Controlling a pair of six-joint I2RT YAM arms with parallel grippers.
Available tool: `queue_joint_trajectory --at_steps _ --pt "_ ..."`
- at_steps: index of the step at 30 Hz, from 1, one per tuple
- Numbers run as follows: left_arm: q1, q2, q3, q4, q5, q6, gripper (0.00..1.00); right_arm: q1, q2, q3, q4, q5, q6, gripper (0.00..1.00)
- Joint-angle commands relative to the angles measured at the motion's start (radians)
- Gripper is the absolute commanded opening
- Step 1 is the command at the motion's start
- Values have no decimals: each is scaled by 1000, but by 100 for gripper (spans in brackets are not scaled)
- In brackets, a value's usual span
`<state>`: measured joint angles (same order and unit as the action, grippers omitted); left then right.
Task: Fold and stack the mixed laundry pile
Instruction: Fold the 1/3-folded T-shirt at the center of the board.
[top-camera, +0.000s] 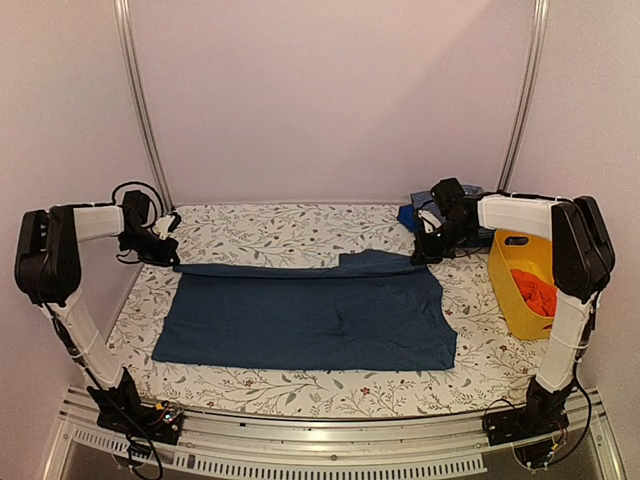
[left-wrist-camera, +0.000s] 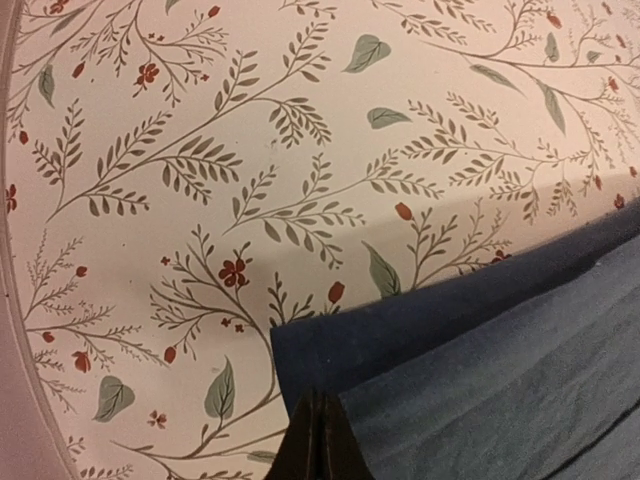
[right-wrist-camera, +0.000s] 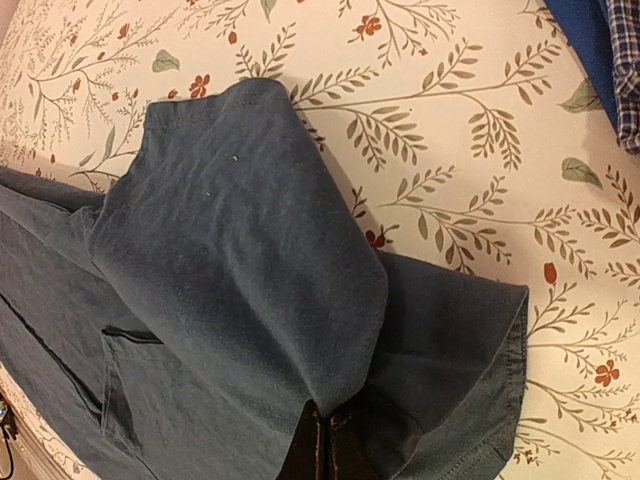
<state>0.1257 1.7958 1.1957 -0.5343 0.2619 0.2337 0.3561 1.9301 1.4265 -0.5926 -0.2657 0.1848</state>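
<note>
Top: one T-shirt flat on the table, my left gripper and right gripper at its far corners. One basket, one orange cloth inside.
Left wrist: jaws clenched on a T-shirt corner.
Right wrist: jaws pinching lifted fabric. The checked shirt pattern reads here too.

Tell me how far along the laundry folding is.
Done: the navy T-shirt lies spread flat at full length. In hand: left gripper and right gripper each pinch a far corner, not yet folded up. Left: the checked shirt behind the right arm and the orange cloth in the basket.
</note>
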Motion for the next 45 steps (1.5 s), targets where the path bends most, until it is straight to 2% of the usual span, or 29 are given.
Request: queue_joint_trajectory --at_steps 1,11,18,30,40,45 --pt "6 -57 -44 20 -67 -10 0 18 -96 -73 43 1 22 0" --pt "3 -84 -121 35 -61 -40 0 38 -158 -230 95 11 44 0" --pt "-7 -96 -132 21 -63 -33 0 38 -70 -193 73 54 23 0" --pt "-27 -143 -173 -37 -82 -49 0 1 -126 -190 28 74 -9 0" --pt "-62 -84 -202 -36 -125 -46 0 1 -83 -226 43 42 -26 0" --pt "-64 -83 -199 -43 -151 -45 7 4 -76 -224 24 43 -35 0"
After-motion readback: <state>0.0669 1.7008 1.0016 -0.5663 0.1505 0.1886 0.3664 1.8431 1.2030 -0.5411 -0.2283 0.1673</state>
